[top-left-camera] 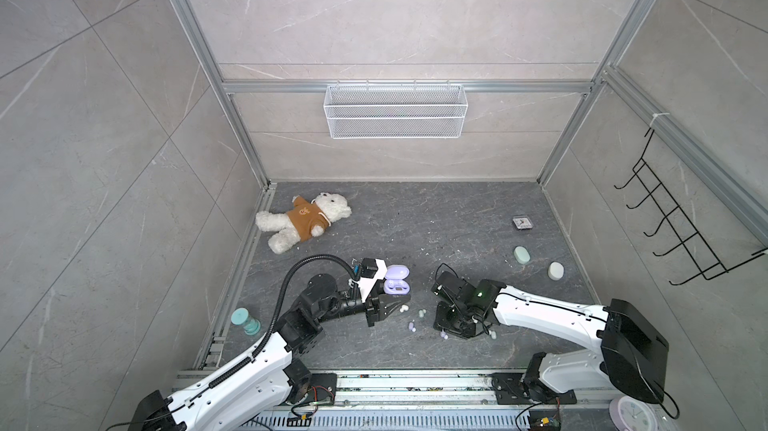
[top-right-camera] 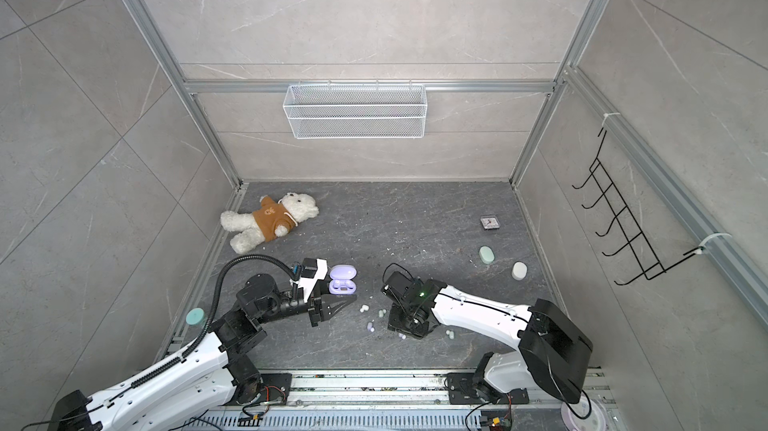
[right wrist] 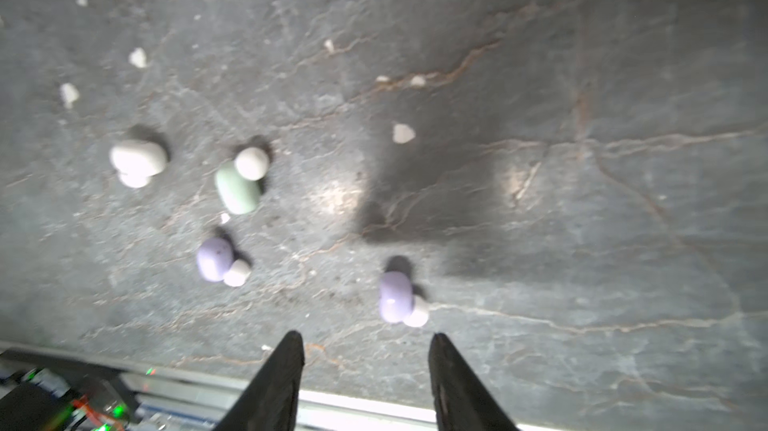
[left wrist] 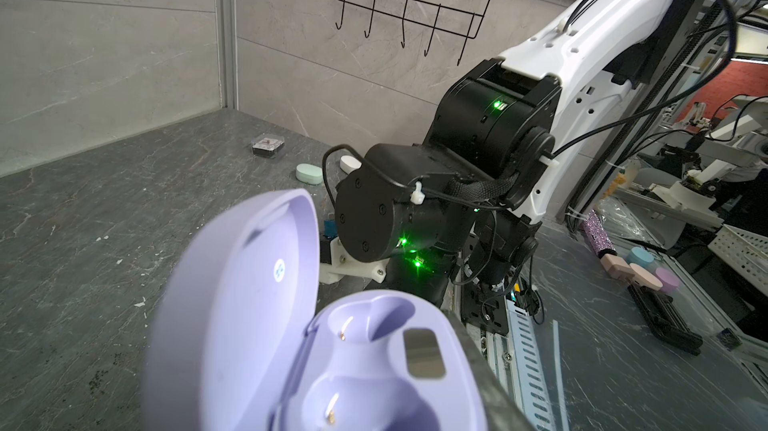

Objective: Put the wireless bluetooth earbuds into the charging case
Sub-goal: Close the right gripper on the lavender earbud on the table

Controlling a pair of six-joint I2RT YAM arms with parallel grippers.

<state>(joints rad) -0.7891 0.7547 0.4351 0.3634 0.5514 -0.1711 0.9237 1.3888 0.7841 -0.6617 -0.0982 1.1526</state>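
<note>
Right wrist view: the right tool [right wrist: 365,335] hung released over the desk [right wrist: 582,158], its two pointed black fingers apart with nothing between them.
Front edge: the metal front rail [top-left-camera: 415,383] ran close under that tool, so little desk lay between the buds and the edge.
Open room: the middle and back of the desk lay bare up to a teddy bear [top-left-camera: 305,221] at back left and a small boxed clock [top-left-camera: 522,223] at back right.
Right side: a closed mint case [top-left-camera: 522,255] and a closed white case [top-left-camera: 555,271] sat near the right wall, well apart from the buds.
Surface: dark grey stone-look slab with pale veins, strewn with white crumbs [right wrist: 403,133].
Left tool: the left tool [top-left-camera: 405,299] was clenched, its fingers forming one black wedge just beside the charging case [top-left-camera: 397,282]; contact could not be told.
Charging case: smooth lilac pebble shape, lid open toward the back wall, both wells bare with gold contacts showing.
Buds: bean-shaped, smooth, each with a pale rounded tip.
Positions: a lilac earbud [right wrist: 397,298] lay just ahead of the right tool's gap, untouched; a second lilac earbud [right wrist: 215,260], a mint earbud [right wrist: 237,190] and a white earbud [right wrist: 137,158] lay beyond it, between the two tools, none touching.
</note>
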